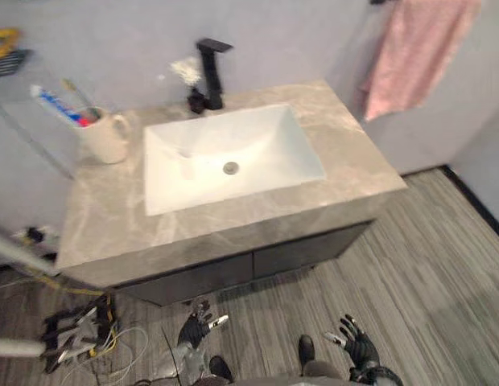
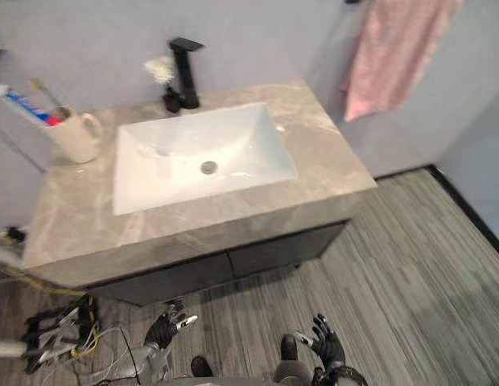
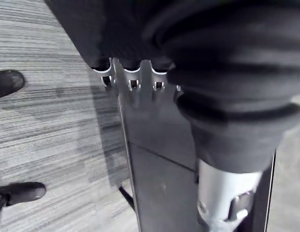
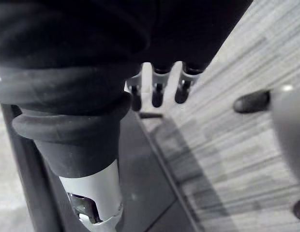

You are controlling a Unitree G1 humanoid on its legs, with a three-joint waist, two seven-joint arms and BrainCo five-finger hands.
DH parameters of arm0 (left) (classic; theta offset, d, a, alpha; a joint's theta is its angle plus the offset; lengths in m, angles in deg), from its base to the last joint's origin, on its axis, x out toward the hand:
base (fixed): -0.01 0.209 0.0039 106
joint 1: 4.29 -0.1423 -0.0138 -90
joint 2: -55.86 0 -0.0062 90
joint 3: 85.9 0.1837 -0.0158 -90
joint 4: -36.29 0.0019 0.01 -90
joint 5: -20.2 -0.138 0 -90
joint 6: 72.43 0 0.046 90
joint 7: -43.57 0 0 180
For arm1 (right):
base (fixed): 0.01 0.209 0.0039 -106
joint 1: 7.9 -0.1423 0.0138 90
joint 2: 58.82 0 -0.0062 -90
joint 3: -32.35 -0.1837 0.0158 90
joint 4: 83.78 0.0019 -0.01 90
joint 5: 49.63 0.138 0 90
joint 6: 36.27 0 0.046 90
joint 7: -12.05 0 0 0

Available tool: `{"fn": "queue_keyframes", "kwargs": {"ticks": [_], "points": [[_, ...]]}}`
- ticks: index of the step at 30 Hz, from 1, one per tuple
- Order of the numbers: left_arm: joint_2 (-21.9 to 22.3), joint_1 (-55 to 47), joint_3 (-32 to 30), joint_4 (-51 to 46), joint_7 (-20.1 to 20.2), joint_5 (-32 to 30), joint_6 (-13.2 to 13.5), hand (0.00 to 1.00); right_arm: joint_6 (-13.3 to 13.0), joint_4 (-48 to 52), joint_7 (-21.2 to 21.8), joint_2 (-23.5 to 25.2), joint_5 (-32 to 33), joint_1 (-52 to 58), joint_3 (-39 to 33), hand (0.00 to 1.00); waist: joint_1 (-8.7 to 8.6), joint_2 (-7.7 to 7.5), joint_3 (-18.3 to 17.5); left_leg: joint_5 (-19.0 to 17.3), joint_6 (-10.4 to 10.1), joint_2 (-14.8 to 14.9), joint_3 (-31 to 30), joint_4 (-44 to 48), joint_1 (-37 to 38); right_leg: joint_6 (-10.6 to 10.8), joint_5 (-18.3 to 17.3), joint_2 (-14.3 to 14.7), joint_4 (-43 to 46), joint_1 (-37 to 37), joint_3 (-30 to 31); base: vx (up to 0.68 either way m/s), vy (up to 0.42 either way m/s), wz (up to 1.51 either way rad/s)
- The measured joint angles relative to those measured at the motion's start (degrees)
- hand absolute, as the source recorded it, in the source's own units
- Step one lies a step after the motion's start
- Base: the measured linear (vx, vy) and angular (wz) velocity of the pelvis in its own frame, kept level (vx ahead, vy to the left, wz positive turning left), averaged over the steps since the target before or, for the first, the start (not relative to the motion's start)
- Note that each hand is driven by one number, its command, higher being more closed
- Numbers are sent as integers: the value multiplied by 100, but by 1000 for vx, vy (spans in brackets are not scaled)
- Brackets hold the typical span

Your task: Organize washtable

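A grey marble washtable (image 1: 346, 153) holds a white sink (image 1: 225, 153) with a black faucet (image 1: 210, 72) behind it. At its back left a cream mug (image 1: 105, 135) holds a toothpaste tube (image 1: 60, 107) and a toothbrush. A small white object (image 1: 185, 71) lies beside the faucet. My left hand (image 1: 195, 326) hangs low over the floor before the cabinet, fingers relaxed and holding nothing. My right hand (image 1: 358, 342) hangs low at the right, fingers spread and holding nothing. Both hands show in their wrist views (image 3: 130, 79) (image 4: 157, 89) with straight fingers.
A pink towel (image 1: 414, 52) hangs on the wall at the back right. Dark cabinet drawers (image 1: 257, 261) run under the counter. Tools and cables (image 1: 76, 330) lie on the wood floor at the lower left. A wire shelf (image 1: 8, 56) is on the left wall.
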Motion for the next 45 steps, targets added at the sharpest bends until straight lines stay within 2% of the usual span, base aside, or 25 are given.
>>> {"fn": "queue_keyframes", "kwargs": {"ticks": [1, 2, 3, 4, 5, 7, 8, 10, 12, 16, 19, 20, 21, 22, 23, 24, 25, 29, 30, 31, 34, 38, 41, 43, 45], "points": [[76, -28, -93, 7, -10, -40, -9, 0, -2, -69, 50, -38, -56, -117, 159, 0, 17, -40, 9, -208, 27, 78, 263, 318, -104, -132, 80, 63, -133, -55, -172, -164, 31, -226], [266, -87, -137, 85, -4, -53, -46, 0, -10, -261, 93, -107, -141, -355, 292, 0, 158, 161, -198, -226, -52, 123, 720, 1, -85, -169, 54, 396, -822, 84, -37, -178, 29, -220], [328, -40, -146, 97, -12, -51, -50, 0, 13, -385, 77, -107, -173, -484, 340, 0, 175, 110, -192, -224, -48, 122, 1090, 53, -35, -319, -237, 275, -428, 96, -299, -68, 0, -256], [334, -15, -168, 21, -98, -38, -57, 0, 43, -505, 96, -136, -176, -695, 639, 0, 225, -52, -146, -283, 10, 96, 1638, 306, 82, -106, -531, 145, -602, 486, -805, 23, -26, -190], [328, -5, -210, -6, -113, -23, -55, 0, 54, -509, 116, -137, -175, -772, 775, 0, 306, -129, -136, -321, 38, 118, 1898, 409, 106, -17, -483, 243, -971, 543, -718, 10, -72, -201], [353, 27, -271, -61, -186, 60, -80, 0, 54, -275, 187, -189, -166, -833, 860, 0, 335, 20, -44, -440, 127, 526, 2267, 940, 164, -110, 85, 695, -1839, 778, -442, -102, -122, -122], [358, 29, -263, -66, -205, 62, -80, 0, 52, -240, 197, -206, -166, -791, 851, 0, 335, 36, -37, -487, 160, 620, 2272, 1083, 187, -118, 155, 761, -1958, 850, -426, -137, -68, -69], [345, 31, -263, -99, -240, 64, -80, 0, 36, -28, 200, -289, -132, -383, 689, 0, 321, 53, -18, -669, 166, 1149, 2271, 1910, 323, -215, 324, 1043, -2344, 1245, -227, -134, 16, -40], [335, -9, -297, -101, -252, 64, -85, 0, 43, 81, 182, -267, -109, -186, 406, 0, 292, 56, -20, -766, 18, 1285, 2305, 1917, 385, -249, 416, 1206, -2512, 1334, -41, -116, 21, -43], [377, -156, -608, -91, -249, 57, -164, 0, 47, 101, 53, -158, 120, 52, -134, 0, 75, 40, -3, -819, -252, 1259, 2580, 1652, 691, -275, 814, 1452, -3085, 1503, 389, -113, 40, -53], [455, -214, -742, -94, -265, 61, -192, 0, 48, 87, 11, -153, 242, 126, -145, 0, 38, 89, 42, -816, -252, 1302, 2453, 1878, 870, -308, 894, 1501, -3153, 1582, 719, -100, 66, -69], [475, -224, -830, -96, -342, 103, -193, 0, 49, 43, -23, -176, 286, 97, -98, 0, 68, 160, 124, -807, -243, 1463, 1756, 2241, 842, -321, 889, 1556, -3072, 1603, 1025, -158, 121, -137], [521, -293, -874, -96, -390, 211, -191, 0, 57, -12, -36, -189, 294, 13, 29, 0, 102, 242, 194, -730, -117, 1513, 673, 2660, 661, -373, 844, 1594, -2911, 1608, 1410, -141, 122, -155], [526, -305, -879, -98, -447, 274, -180, 0, 60, -28, -32, -183, 315, -17, 134, 0, 150, 236, 250, -697, -71, 1460, 87, 2830, 506, -384, 833, 1588, -2835, 1599, 1621, -92, 127, -196], [552, -398, -870, -104, -542, 451, -135, 0, 64, -76, -4, -185, 415, -110, 262, 0, 220, 282, 318, -839, -182, 1056, -1366, 2936, 308, -391, 754, 1571, -2676, 1530, 2097, -43, 92, -162], [566, -415, -868, -109, -588, 496, -101, 0, 63, -130, 12, -191, 451, -137, 281, 0, 207, 302, 321, -885, -227, 886, -1830, 2910, 249, -381, 763, 1565, -2621, 1503, 2256, -49, 135, -193], [572, -435, -867, -123, -654, 617, -66, 0, 67, -259, 33, -159, 513, -174, 352, 0, 219, 314, 316, -911, -272, 488, -2650, 2622, 230, -302, 812, 1551, -2507, 1441, 2626, -26, 109, -124], [582, -457, -793, -386, -729, 689, 41, 0, 67, -271, 30, -145, 514, -233, 359, 0, 211, 385, 268, -919, -349, 10, -3625, 1423, 277, -84, 865, 1549, -2403, 1191, 3171, -43, 160, -90], [589, -470, -723, -451, -725, 714, 84, 0, 65, -274, 29, -188, 515, -236, 298, 0, 204, 479, 190, -978, -446, -39, -3656, 937, 428, 26, 885, 1567, -2418, 1081, 3296, 11, 235, -48], [566, -429, -623, -507, -716, 732, 90, 0, 59, -335, 18, -179, 515, -268, 106, 0, 157, 558, 143, -1062, -439, -88, -3609, 496, 559, 125, 957, 1538, -2474, 1048, 3318, 35, 247, -37], [429, -435, -411, -542, -689, 666, 80, 0, 67, -638, -82, 45, 522, -228, -160, 0, 157, 423, 64, -1015, -391, -320, -3415, 273, 646, 219, 1132, 1330, -2686, 1075, 3429, 52, 237, -23], [335, -550, -316, -533, -576, 547, 61, 0, 76, -683, -108, 122, 797, -151, -129, 0, 154, 426, 42, -1005, -375, -448, -2978, 146, 889, 334, 1209, 1274, -2765, 1069, 3724, 93, 166, -53], [279, -546, -116, -534, -478, 392, 54, 0, 85, -702, -46, 110, 785, -158, -124, 0, 53, 474, 37, -1005, -373, -548, -2507, 134, 923, 478, 1322, 1276, -2769, 883, 4160, 37, 104, -88], [246, -459, -34, -534, -443, 361, 41, 0, 94, -698, -40, 94, 784, -204, -125, 0, 29, 495, 51, -1010, -364, -605, -2171, 130, 911, 563, 1533, 1361, -2774, 693, 4464, -37, 52, -112], [99, -352, 203, -542, -328, 282, 30, 0, 96, -682, -42, 61, 785, -302, -120, 0, -3, 497, 56, -1027, -330, -598, -1567, 145, 765, 684, 2023, 1525, -2854, 328, 4763, -67, 43, -163]]}}
